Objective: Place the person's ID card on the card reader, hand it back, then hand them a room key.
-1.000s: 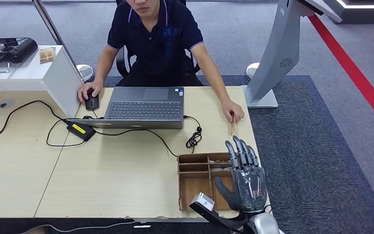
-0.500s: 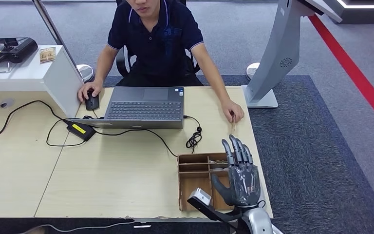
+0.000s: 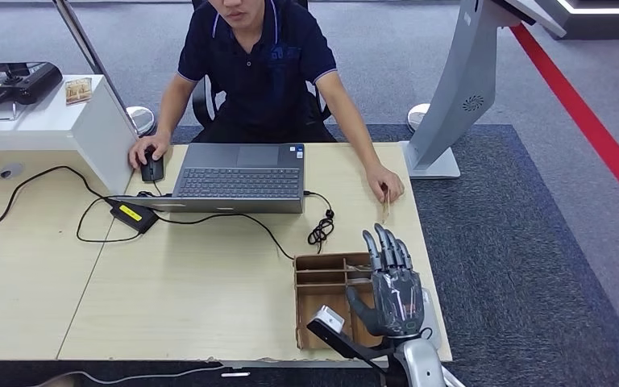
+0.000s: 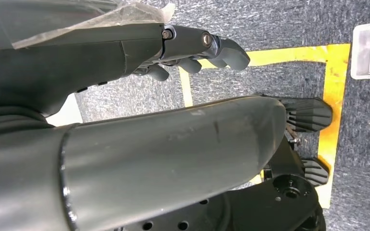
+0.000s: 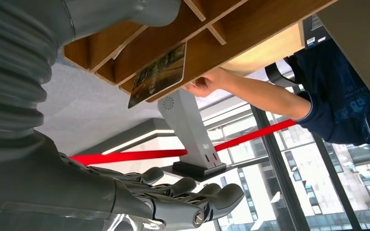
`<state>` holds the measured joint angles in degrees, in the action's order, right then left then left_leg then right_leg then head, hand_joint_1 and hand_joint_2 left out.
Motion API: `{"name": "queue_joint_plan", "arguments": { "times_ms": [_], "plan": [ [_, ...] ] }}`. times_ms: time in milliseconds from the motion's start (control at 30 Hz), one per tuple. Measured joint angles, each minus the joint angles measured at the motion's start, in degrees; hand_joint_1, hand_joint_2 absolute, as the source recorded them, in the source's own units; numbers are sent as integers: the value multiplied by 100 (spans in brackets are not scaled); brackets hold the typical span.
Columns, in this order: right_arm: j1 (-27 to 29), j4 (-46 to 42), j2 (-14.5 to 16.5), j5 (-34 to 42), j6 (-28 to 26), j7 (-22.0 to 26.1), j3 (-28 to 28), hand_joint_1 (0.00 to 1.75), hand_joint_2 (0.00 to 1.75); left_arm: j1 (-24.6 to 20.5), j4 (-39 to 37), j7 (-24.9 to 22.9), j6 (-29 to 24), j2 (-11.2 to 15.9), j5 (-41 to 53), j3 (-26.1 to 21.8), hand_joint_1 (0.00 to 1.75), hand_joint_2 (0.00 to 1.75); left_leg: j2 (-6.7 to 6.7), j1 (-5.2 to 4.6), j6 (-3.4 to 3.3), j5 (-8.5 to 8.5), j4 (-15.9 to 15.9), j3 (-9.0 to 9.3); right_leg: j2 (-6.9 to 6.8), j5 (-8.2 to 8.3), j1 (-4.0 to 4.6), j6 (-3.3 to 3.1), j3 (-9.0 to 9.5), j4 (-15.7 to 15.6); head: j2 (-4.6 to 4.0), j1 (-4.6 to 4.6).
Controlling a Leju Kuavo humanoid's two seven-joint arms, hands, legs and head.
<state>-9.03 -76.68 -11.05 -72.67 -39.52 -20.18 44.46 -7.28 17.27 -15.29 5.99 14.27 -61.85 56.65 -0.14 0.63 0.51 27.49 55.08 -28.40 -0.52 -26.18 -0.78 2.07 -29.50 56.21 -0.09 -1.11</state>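
My right hand (image 3: 391, 286) hovers open, palm facing away from me and fingers straight, over the right side of a wooden divided tray (image 3: 322, 302) at the table's near edge. It holds nothing; the right wrist view shows its fingers (image 5: 188, 195) spread and empty. A picture-printed card (image 5: 159, 74) stands in one tray compartment. The seated person's hand (image 3: 384, 185) rests on the table beyond the tray, with a thin card (image 3: 385, 206) on edge under it. A black device (image 3: 14, 79) sits on a white box at the far left. My left hand (image 4: 192, 45) hangs over the floor, empty.
An open laptop (image 3: 240, 177) lies before the person, whose other hand is on a mouse (image 3: 152, 168). A power brick (image 3: 134, 214) and cables cross the table. A small card (image 3: 78, 89) lies on the white box. A grey kiosk stand (image 3: 451, 97) rises at the table's right.
My right hand has moved slightly forward and left, sinking lower over the tray. The person and the card under their hand have not moved.
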Motion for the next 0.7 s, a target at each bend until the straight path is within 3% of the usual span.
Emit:
{"name": "queue_joint_plan", "arguments": {
  "times_ms": [700],
  "plan": [
    [-21, 339, 158, -103, -2, 228, -308, 0, 175, 0, 0, 23, 25, 2, 60, 4, 0, 0, 0, 0, 0, 0, 0, 0, 0, 0, 0, 0, -1, 0, 0, -1]
  ]
}}
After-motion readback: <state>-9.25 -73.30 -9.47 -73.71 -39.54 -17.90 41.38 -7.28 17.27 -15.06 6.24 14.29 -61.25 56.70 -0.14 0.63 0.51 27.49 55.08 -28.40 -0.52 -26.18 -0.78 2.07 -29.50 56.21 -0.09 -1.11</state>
